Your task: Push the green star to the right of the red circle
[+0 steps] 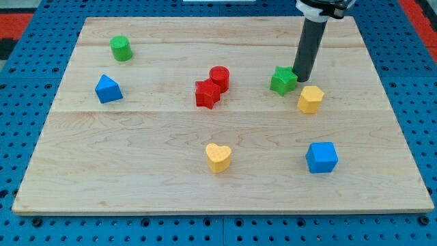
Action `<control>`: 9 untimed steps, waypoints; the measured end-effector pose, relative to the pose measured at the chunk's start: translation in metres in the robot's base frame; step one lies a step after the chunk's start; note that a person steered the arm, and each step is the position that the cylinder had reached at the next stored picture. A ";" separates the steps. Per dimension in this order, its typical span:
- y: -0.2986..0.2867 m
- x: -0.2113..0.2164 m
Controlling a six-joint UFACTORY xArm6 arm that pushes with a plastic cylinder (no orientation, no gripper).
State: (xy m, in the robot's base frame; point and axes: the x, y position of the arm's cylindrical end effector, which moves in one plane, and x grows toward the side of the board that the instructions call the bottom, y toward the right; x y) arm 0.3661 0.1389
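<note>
- Bench: pale wooden board on a blue pegboard; eight blocks on it.
- Tool: a straight dark rod coming down from the top edge, right of centre; it has no jaws, so open or closed does not apply. My tip sits on the bench just beside the green star, at its right side, touching or nearly so; which, I cannot tell.
- Green star: upper half of the bench, right of centre, level with the red pair and well apart from it on the right.
- Red circle: near the bench centre, slightly toward the top edge.
- Red star: touching the red circle at its lower left.
- Yellow block: roughly hexagonal, just beside the tip, toward the bottom right; near the green star.
- Yellow heart: lower half, about midway between left and right edges.
- Blue cube: lower half, toward the bottom right corner.
- Blue block: wedge-like, near the left edge, upper half.
- Green cylinder: near the top left corner, above the blue block.
</note>
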 end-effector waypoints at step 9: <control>-0.018 0.053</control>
